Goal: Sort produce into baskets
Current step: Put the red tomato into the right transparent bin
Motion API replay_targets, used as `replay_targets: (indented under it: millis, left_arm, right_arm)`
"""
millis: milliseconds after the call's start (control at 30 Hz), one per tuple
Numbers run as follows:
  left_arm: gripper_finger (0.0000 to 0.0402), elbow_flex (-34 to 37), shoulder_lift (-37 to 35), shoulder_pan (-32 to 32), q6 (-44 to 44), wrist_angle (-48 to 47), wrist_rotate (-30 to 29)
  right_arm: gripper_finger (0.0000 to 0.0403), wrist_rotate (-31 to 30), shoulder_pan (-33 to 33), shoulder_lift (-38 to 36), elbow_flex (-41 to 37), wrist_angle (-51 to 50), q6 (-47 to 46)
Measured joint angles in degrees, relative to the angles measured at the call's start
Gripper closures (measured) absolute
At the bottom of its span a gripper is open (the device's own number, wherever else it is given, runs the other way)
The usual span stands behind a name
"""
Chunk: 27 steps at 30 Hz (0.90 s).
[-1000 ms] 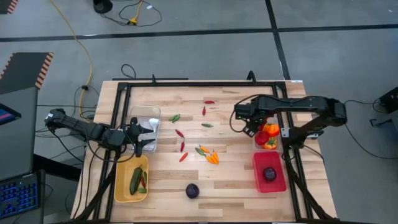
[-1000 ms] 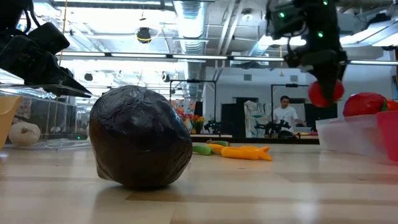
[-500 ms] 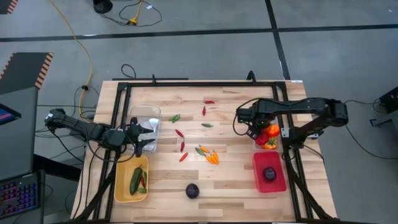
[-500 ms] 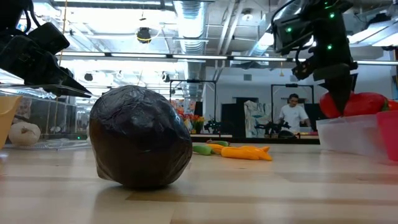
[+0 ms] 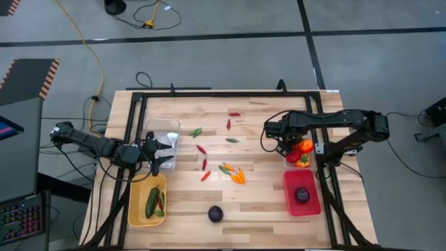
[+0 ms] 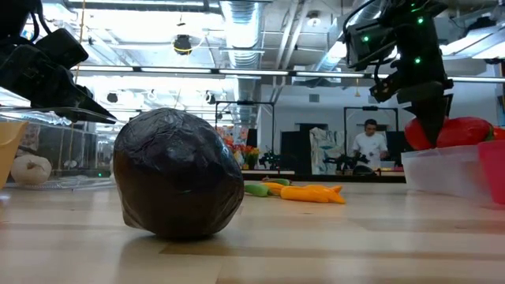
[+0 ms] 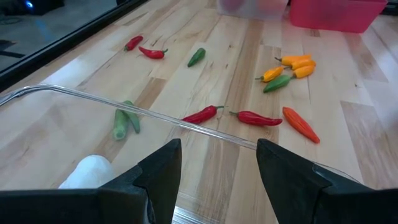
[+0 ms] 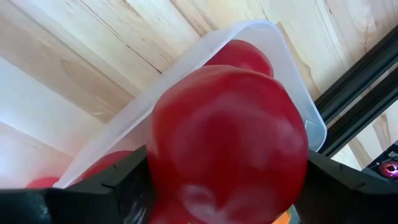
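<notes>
Tomato delivery is nearly done. A second ago the right claw hung higher and short of the right-hand clear bin, with the red fruit dangling in open air. It has since swung across and dropped, so the bin now sits directly beneath its fingertips. The red and orange produce already in the bin lies just under and beyond the claw.

The claw holds the tomato between its two fingers. The fruit fills the gap from finger to finger, and in the right wrist view it hangs just over the bin's rim. I judge the release is about to happen or only just starting. The tomato does not yet rest among the others.

For the task, this means one more red round is as good as sorted. All that remains is letting it go and lifting clear without nudging the bin.

The red basket, with a dark purple round inside, lies close by on the claw's near side. A second purple round and the scattered chillies wait on the bare wood, well apart from the claw towards the table's middle.

The left claw waits with its fingers half open over the left-hand clear bin. White garlic lies inside that bin.
</notes>
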<state>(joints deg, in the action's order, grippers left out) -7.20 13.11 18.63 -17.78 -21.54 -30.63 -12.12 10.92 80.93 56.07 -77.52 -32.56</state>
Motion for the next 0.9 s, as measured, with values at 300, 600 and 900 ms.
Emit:
replay_targets:
  millis: [300,600,900]
  left_arm:
    - [0.0206,0.00,0.00,0.00,0.00,0.00,0.00]
    - [0.0206,0.00,0.00,0.00,0.00,0.00,0.02]
    - [0.0206,0.00,0.00,0.00,0.00,-0.02,0.04]
  right_arm:
    - [0.0071,0.02,0.00,0.00,0.00,0.00,0.01]
    - [0.0033,0.39,0.94,0.00,0.00,-0.07,0.00]
    - [0.0015,0.57,3.01,0.00,0.02,-0.90,0.02]
